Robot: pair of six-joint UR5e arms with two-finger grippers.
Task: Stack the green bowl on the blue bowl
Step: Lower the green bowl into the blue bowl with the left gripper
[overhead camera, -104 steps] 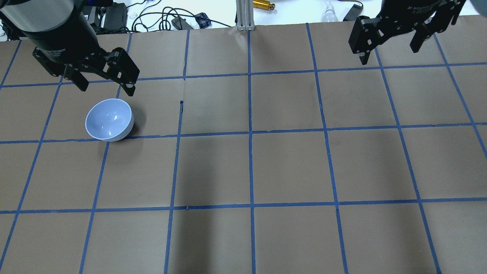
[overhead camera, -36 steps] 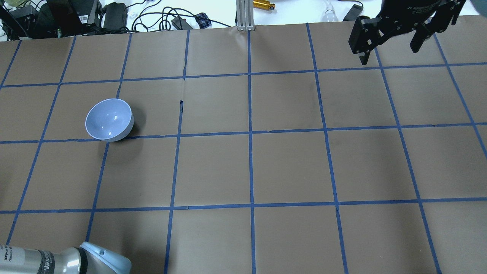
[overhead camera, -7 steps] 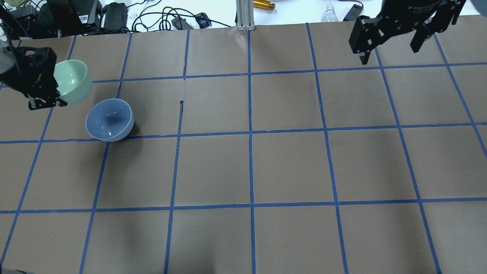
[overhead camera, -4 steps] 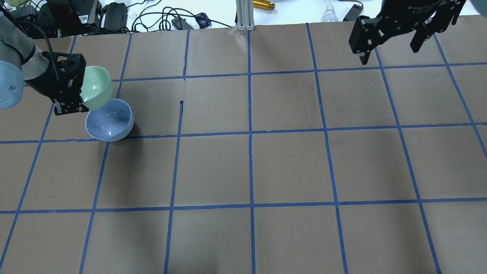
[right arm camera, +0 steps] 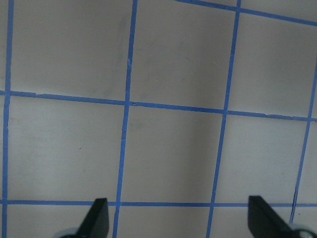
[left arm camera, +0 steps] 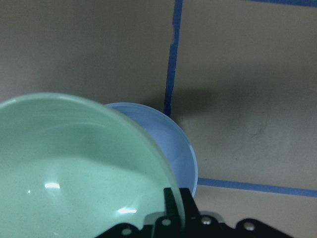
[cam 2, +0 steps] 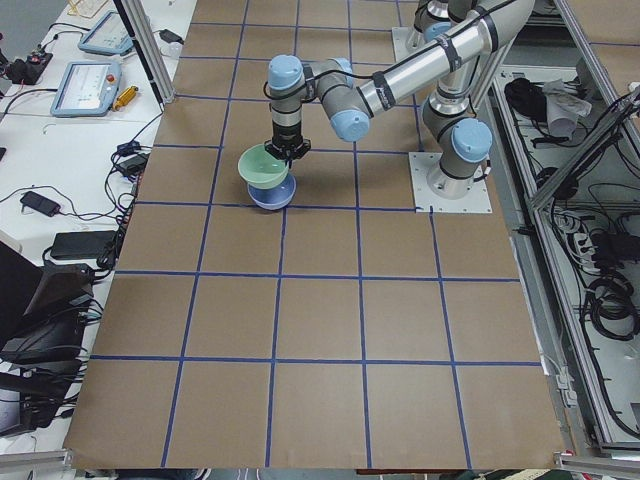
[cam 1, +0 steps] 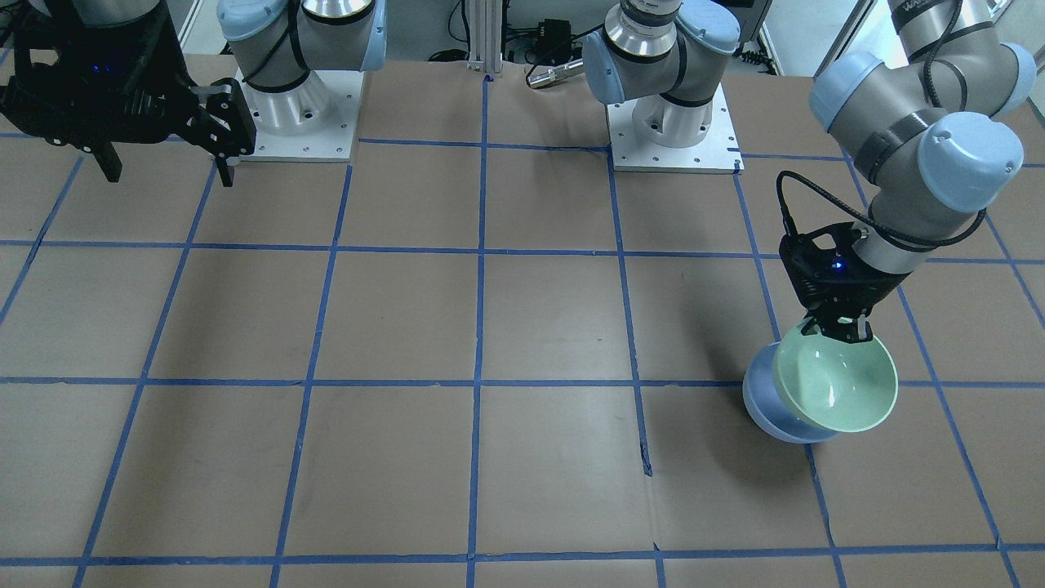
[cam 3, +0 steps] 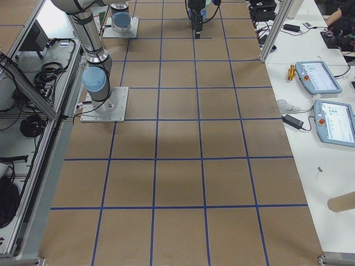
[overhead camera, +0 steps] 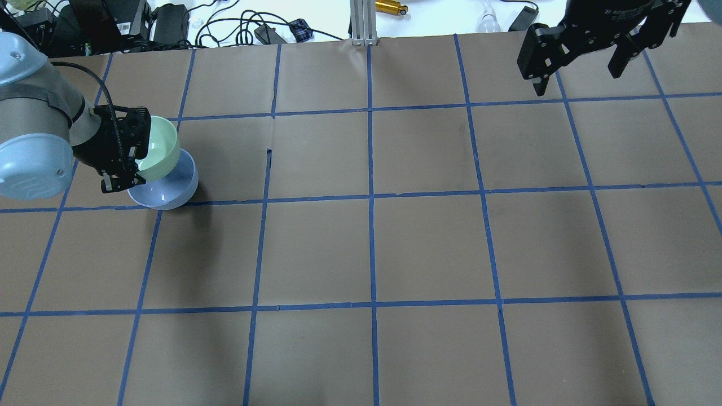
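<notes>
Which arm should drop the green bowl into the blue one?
Left. The left arm's fingers hold the green bowl just over the blue bowl. The right arm's fingers are open, empty, far away.

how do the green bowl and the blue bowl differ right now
The green bowl is mint; the blue bowl is periwinkle. The green bowl is held by its rim in the left gripper, seemingly tilted; the blue bowl sits on the table. Both are round, deep, glossy, alike in size.
</notes>
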